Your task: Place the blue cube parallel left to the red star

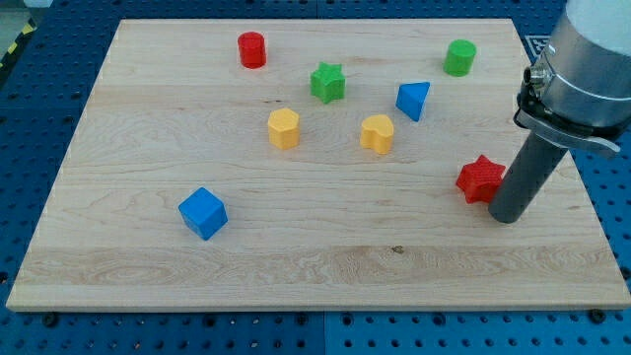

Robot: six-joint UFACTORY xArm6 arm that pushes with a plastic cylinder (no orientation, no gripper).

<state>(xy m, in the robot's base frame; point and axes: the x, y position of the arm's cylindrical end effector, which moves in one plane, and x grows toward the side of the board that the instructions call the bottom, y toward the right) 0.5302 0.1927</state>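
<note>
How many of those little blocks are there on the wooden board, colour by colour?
Red: 2, a cylinder and a star
Green: 2, a star and a cylinder
Blue: 2, a cube and a triangular block
Yellow: 2, a hexagonal block and a heart-like block
Total: 8

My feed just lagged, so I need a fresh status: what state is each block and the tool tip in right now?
blue cube: alone at the view's lower left, untouched
red star: at the view's right, my tip right beside it
my tip: on the board, just right of the red star
red cylinder: upright, near the top
green star: lying free
green cylinder: upright
blue triangle: free
two yellow blocks: apart
</note>
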